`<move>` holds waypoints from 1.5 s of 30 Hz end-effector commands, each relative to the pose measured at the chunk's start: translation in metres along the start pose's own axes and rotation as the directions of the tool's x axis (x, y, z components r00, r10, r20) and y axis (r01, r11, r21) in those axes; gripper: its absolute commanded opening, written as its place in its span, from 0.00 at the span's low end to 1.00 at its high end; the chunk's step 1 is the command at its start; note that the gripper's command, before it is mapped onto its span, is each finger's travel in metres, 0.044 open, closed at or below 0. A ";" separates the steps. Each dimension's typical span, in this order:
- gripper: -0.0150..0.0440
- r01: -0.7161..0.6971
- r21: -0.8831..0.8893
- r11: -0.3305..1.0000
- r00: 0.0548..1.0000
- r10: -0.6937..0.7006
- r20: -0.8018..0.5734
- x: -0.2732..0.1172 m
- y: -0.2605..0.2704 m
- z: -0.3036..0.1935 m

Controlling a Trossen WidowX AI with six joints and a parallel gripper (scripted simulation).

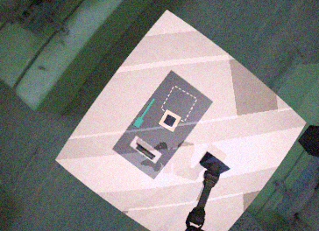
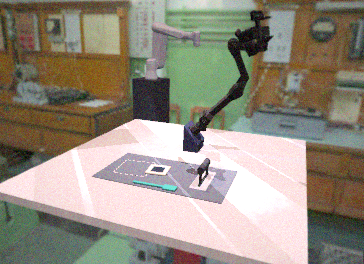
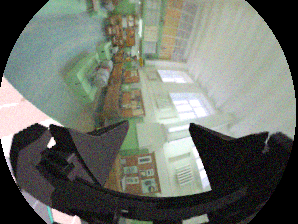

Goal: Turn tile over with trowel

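Note:
The tile (image 1: 169,120) (image 2: 158,169), pale with a dark square showing on its upper face, lies flat on the grey mat (image 1: 193,99) (image 2: 227,187), mostly outside the dashed outline (image 1: 189,94) (image 2: 120,165), overlapping its edge. What looks like the trowel, a pale flat plate with a raised black handle (image 1: 145,150) (image 2: 203,171), stands at the mat's other end, plate down. My gripper (image 3: 158,124) (image 2: 267,37) is open and empty, raised high above the table behind the arm's base, far from tile and trowel. It cannot be made out in the top view.
A thin teal tool with a small flat blade (image 1: 138,122) (image 2: 170,188) lies on the mat along its long edge, beside the tile. The arm's dark blue base (image 1: 215,163) (image 2: 192,140) stands on the table (image 1: 164,28) (image 2: 270,215) beside the mat. Another, pale arm (image 2: 159,45) stands behind the table.

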State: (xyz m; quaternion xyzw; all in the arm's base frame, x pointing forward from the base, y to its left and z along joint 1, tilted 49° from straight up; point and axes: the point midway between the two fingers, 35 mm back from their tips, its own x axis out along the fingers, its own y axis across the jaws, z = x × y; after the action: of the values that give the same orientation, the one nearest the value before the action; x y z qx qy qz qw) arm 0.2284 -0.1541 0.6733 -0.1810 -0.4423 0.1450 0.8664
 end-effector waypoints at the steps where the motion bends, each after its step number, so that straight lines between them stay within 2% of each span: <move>1: 0.89 0.000 0.000 1.000 1.000 0.000 0.000 0.000 0.000 0.000; 11: 0.44 0.000 0.000 1.000 1.000 0.000 0.000 0.000 0.000 0.000; 21: 0.42 0.000 0.000 1.000 1.000 0.000 0.000 0.000 0.000 0.000; 25: 0.25 0.000 0.000 1.000 1.000 0.000 0.000 0.000 0.000 0.000; 38: 0.25 0.000 0.000 1.000 1.000 0.000 0.000 0.000 0.000 0.000; 42: 0.42 0.000 0.000 1.000 1.000 0.000 0.000 0.000 0.000 0.000; 45: 0.42 0.000 0.000 1.000 1.000 0.000 0.000 0.000 0.000 0.000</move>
State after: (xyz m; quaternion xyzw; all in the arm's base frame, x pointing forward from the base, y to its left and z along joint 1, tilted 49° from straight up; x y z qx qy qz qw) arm 0.2284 -0.1541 0.6733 -0.1810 -0.4422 0.1450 0.8664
